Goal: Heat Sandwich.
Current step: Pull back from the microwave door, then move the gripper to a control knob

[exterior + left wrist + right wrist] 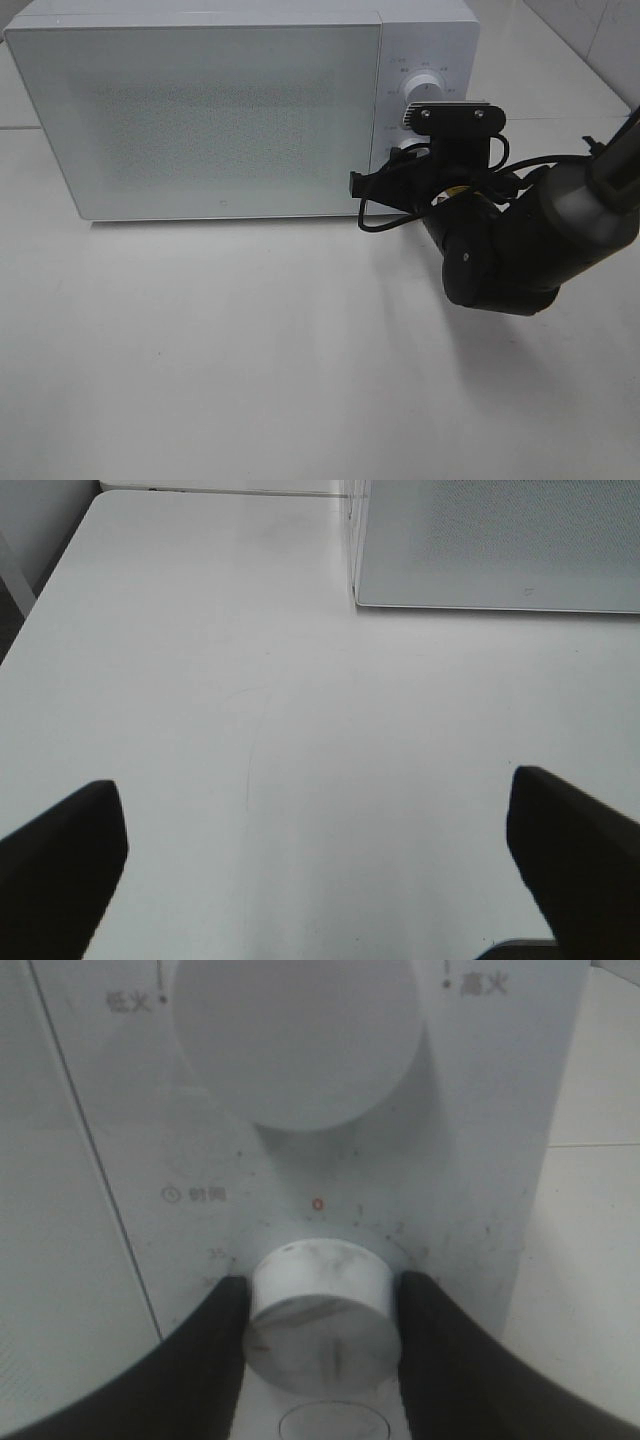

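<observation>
As my right gripper (322, 1305) clamps the microwave's timer knob (320, 1320), one dark finger (200, 1360) pressing each side of its round rim, the door (200, 110) stands closed and the sandwich shows in none of the three views. I judge it is probably inside, but the frosted panel hides whatever sits behind it, so I cannot say for certain. My left gripper (315, 830) hangs with its jaws spread wide above the bare white table (250, 680), holding nothing, near the oven's front corner.

The risk now lies in the twist. The knob is smooth and its face looks scuffed, so my pads may slide round it instead of carrying it, leaving the dial at zero and the oven cold. If my wrist is not square to the knob's axis, turning could lever the fingers off the rim or nudge the whole microwave (430, 40) across the table. Too long a turn would run past the low minute marks printed beside the zero and overheat the bread. The larger power dial (295, 1030) sits just above; a drifting finger could brush it. And if the chamber is empty, I would be heating nothing.
</observation>
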`<state>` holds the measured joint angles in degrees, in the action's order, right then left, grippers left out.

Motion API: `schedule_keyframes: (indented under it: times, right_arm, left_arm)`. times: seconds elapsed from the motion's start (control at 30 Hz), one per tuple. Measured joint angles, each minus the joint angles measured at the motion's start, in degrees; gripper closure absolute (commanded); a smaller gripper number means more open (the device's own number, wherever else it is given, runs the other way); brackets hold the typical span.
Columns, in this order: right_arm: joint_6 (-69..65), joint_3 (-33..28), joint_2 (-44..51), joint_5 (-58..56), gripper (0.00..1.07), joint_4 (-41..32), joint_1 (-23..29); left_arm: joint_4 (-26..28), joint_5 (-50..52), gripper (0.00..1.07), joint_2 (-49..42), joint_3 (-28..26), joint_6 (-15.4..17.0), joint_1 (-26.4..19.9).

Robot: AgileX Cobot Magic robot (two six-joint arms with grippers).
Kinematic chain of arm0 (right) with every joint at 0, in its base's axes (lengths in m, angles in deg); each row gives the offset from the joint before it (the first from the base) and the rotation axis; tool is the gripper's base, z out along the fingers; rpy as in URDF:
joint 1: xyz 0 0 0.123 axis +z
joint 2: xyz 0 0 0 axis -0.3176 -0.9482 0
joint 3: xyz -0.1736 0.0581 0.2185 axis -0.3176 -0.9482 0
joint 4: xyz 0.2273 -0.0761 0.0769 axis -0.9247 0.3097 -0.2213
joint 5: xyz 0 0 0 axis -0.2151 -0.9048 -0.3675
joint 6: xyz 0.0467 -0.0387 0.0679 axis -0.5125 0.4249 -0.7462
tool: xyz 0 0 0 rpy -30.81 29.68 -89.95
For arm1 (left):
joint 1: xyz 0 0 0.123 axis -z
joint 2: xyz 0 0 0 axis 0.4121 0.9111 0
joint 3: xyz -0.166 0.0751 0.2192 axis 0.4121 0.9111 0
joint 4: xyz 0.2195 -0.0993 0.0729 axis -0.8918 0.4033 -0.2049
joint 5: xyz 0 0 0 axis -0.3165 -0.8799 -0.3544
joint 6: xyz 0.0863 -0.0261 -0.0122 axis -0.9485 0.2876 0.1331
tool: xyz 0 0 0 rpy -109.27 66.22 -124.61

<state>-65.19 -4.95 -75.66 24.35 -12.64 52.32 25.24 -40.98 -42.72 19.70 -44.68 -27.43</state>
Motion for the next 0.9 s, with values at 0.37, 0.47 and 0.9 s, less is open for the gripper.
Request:
schedule_keyframes:
  times: [0.37,0.47,0.9]
  right_arm:
    - [0.0,0.0,0.0,0.1,1.00,0.0,0.0]
    - [0.0,0.0,-0.1,0.2,1.00,0.0,0.0]
    - [-3.8,0.0,-0.1,0.5,1.01,0.1,0.0]
  left_arm:
    - [0.0,0.0,0.09,0.0,0.0,0.0,0.0]
    - [0.0,0.0,0.09,0.0,0.0,0.0,0.0]
    - [0.0,0.0,0.09,0.0,0.0,0.0,0.0]
